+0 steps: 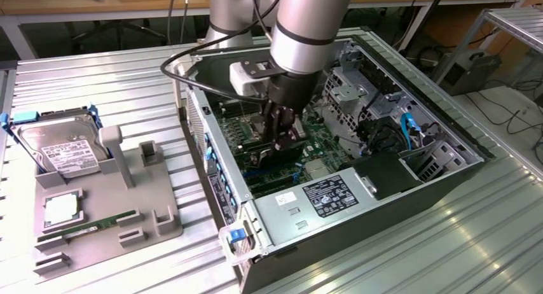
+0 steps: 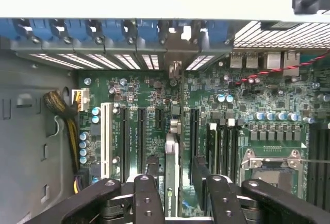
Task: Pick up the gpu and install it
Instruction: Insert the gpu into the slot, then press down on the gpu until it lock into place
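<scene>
Gripper (image 1: 284,138) is down inside the open case (image 1: 441,179), over the motherboard (image 1: 318,144). In the wrist view the gpu (image 2: 170,183) is seen edge-on, a thin upright card between the two black fingers (image 2: 149,198), which are not yet closed on it; its silver bracket end (image 2: 174,69) reaches the rear slot covers. Whether the card's edge is seated in a slot cannot be told; the fingers cover its near part. In the exterior view the arm (image 1: 309,27) and gripper block most of the card.

Motherboard: long black slots, one white slot (image 2: 106,139), empty CPU socket (image 2: 270,165), blue capacitors. Printing on the board is too small to read.

Case lies on its side on a ribbed metal table (image 1: 102,84). A white label (image 1: 331,198) on the power supply is unreadable. To the exterior view's left, a grey fixture (image 1: 110,211) holds a hard drive (image 1: 60,147) with a white label, a CPU (image 1: 61,208) and a memory stick (image 1: 89,227). Behind: a wooden bench (image 1: 102,4), cables.
</scene>
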### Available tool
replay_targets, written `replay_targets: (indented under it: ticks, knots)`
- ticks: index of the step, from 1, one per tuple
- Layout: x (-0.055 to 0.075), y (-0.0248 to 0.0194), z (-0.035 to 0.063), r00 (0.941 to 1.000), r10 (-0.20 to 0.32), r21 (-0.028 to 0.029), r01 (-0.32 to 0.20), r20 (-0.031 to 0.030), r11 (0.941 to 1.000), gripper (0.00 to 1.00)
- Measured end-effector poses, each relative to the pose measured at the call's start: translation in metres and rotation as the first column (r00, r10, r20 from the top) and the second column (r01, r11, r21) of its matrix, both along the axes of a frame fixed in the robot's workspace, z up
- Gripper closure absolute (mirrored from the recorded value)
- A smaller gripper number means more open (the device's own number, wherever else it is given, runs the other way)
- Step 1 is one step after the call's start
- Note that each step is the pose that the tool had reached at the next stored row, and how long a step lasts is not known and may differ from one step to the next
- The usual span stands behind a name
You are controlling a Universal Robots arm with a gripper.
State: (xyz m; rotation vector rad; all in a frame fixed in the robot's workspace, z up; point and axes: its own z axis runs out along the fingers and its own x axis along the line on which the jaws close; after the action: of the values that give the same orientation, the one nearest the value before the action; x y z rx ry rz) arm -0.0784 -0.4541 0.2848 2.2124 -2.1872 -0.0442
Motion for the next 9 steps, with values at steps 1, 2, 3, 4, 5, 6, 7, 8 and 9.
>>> replay_targets:
  ticks: [1,2,3,4,5,6,7,8,9]
  knots:
    - [-0.001,0.0004,0.0011,1.0000,0.000,0.0000,0.000,0.0010,1.0000,0.60]
    - [-0.002,0.0007,0.0016,1.0000,0.000,0.0001,0.000,0.0021,1.0000,0.60]
    - [-0.003,0.0011,0.0019,1.0000,0.000,0.0001,0.000,0.0035,1.0000,0.62]
    - [-0.005,0.0022,0.0020,1.0000,0.000,-0.0011,0.000,0.0070,1.0000,0.62]
    - [-0.006,0.0044,0.0020,1.0000,0.000,-0.0043,0.000,0.0094,1.0000,0.75]
    - [-0.007,0.0055,0.0020,0.9999,0.000,-0.0066,0.000,0.0104,1.0000,0.75]
    - [-0.007,0.0071,0.0020,0.9999,0.000,-0.0099,0.000,0.0120,1.0000,0.80]
    - [-0.007,0.0093,0.0017,0.9999,0.000,-0.0148,0.000,0.0149,0.9999,0.86]
    - [-0.008,0.0104,0.0014,0.9999,0.000,-0.0183,0.000,0.0171,0.9998,0.89]
